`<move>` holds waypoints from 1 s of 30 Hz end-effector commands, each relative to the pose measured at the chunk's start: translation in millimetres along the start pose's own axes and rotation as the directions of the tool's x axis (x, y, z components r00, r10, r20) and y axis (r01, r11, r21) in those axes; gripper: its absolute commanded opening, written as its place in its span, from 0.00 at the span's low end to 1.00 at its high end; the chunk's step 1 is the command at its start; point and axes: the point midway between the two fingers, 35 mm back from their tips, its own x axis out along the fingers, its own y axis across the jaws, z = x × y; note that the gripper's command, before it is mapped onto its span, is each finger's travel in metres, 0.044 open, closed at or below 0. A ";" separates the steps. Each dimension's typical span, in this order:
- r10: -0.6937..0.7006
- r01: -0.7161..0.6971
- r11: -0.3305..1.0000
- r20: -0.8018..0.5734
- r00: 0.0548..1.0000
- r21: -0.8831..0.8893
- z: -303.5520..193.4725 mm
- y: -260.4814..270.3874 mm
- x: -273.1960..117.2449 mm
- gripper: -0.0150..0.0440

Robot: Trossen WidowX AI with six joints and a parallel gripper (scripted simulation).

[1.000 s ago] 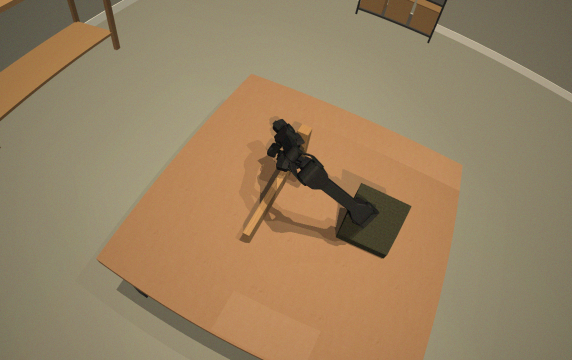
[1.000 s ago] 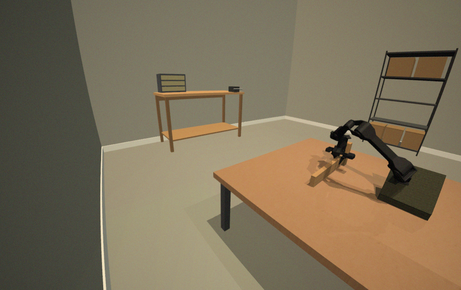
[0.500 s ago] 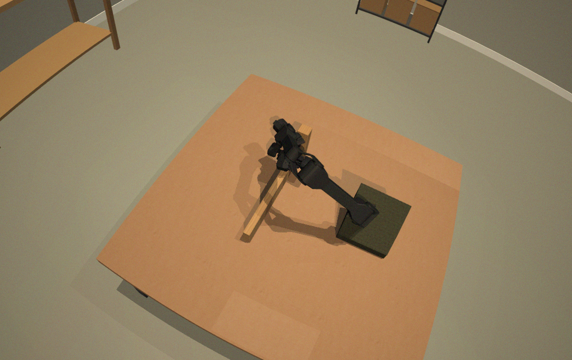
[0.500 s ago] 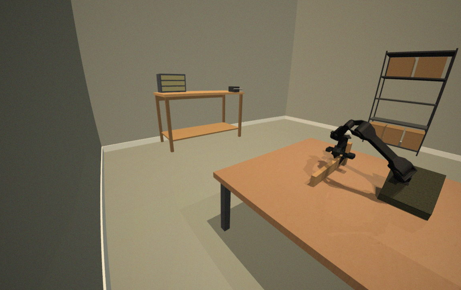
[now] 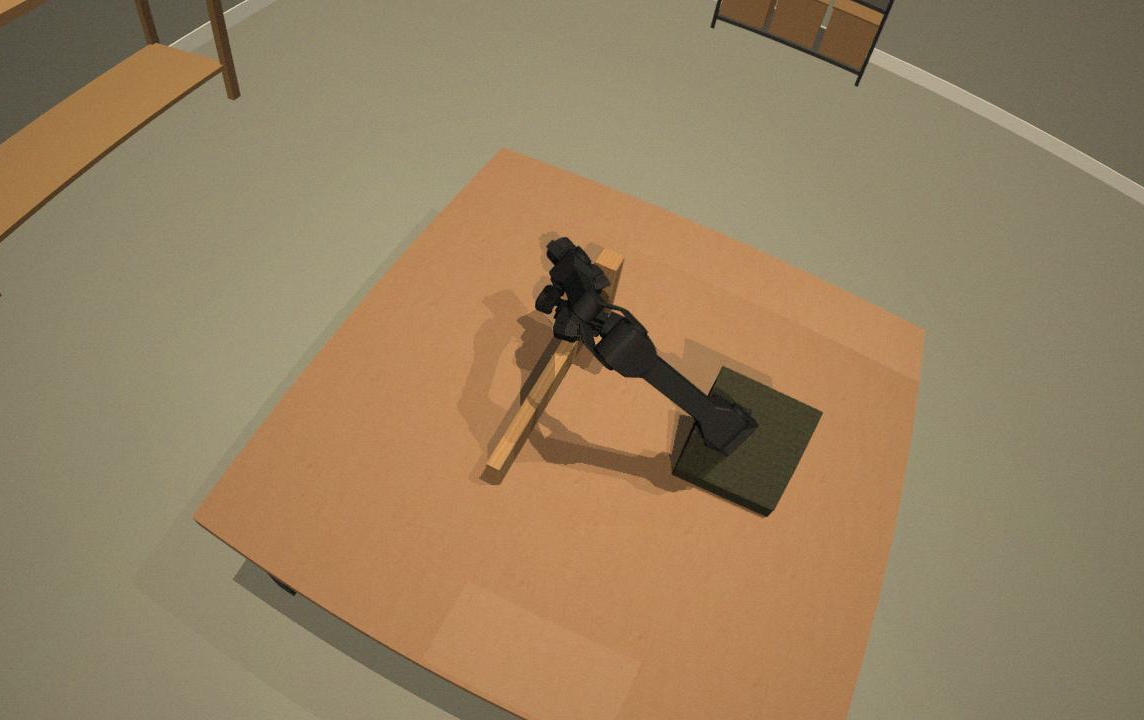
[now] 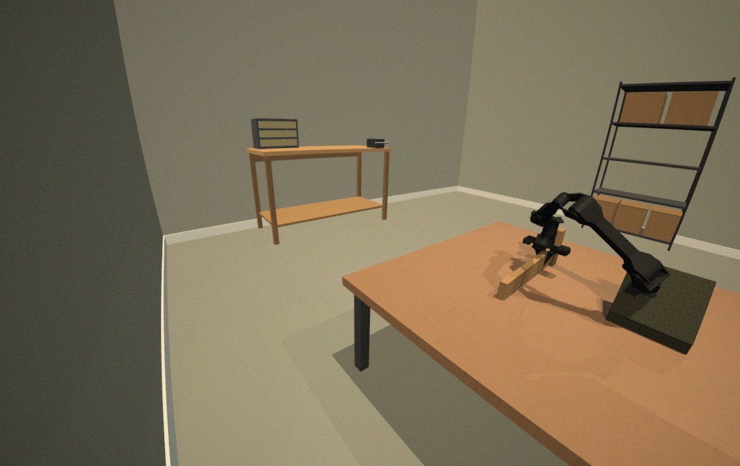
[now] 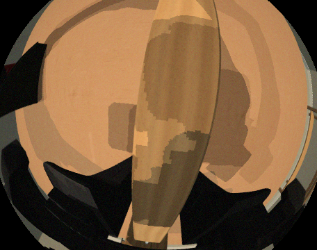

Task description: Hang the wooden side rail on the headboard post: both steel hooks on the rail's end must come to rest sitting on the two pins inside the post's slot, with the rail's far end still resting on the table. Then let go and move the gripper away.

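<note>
The wooden side rail [image 5: 526,420] [image 6: 524,274] [image 7: 179,87] is a long pale bar. Its far end is low at the table, at the lower left in the top view. My black gripper [image 6: 546,252] [image 7: 158,194] is shut on the rail near its post end, one finger on each side. The headboard post [image 5: 611,260] [image 6: 561,237] stands upright just behind the gripper, partly hidden by the arm. Bits of metal show at the rail's end at the bottom of the wrist view. Whether the hooks sit on the pins in the slot is hidden.
The arm's dark base slab [image 5: 768,447] [image 6: 673,307] lies on the table [image 5: 361,501] [image 6: 447,324], right of the rail. A workbench [image 6: 320,149] and a shelf rack [image 6: 659,125] stand away from the table.
</note>
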 end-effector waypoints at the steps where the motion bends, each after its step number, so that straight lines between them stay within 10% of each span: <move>1: -0.016 0.016 1.000 -0.007 1.000 -0.001 -3.6 -2.7 -7.1 0.25; 30: -0.016 0.016 1.000 -0.007 1.000 -0.001 -6.6 -2.5 -6.8 0.25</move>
